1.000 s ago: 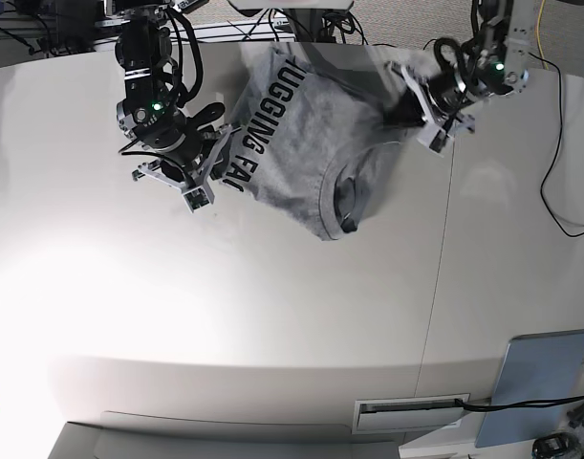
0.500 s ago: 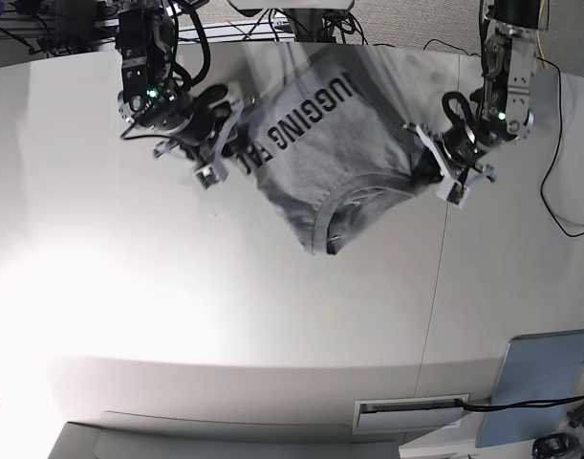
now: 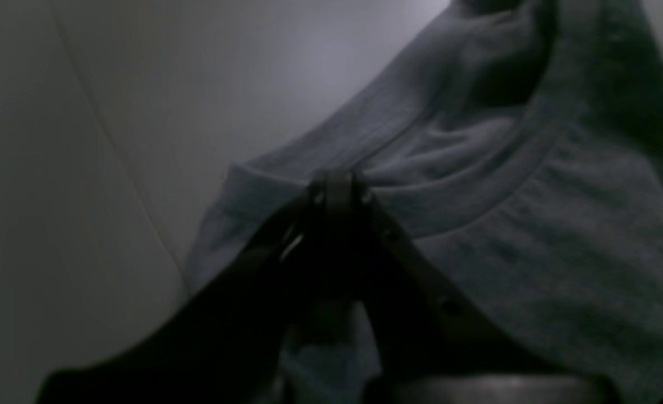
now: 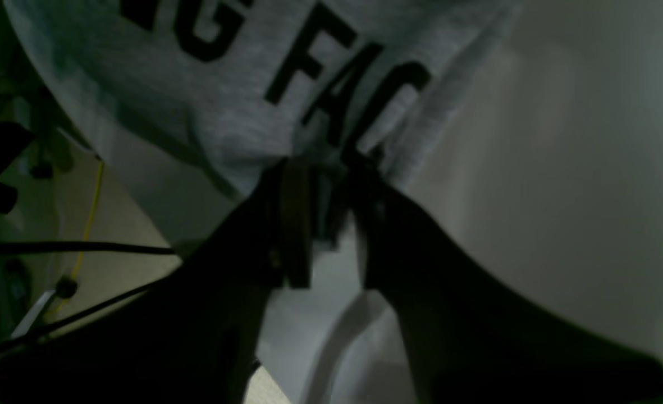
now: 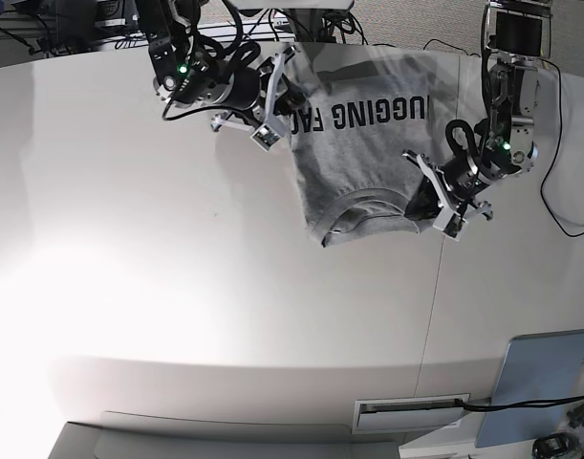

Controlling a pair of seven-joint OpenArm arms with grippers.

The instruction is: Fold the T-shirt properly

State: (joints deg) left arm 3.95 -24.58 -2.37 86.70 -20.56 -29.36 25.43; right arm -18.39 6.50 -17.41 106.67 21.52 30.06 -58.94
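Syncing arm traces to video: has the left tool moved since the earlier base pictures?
Yes. In the base view, the left tool has come down the table, along the seam, toward the vent.

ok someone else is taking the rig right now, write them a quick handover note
Left gripper: shut on the heather-grey cotton T-shirt near its ribbed collar.
Right gripper: fingers closed on bunched grey cloth at the end of the bold black lettering.
Shirt: on the pale tabletop, between the arms, lettering up.
Done: it looks doubled over, though the layers are hard to read.
Left: probably lay it flat, align edges, release, finish folding.
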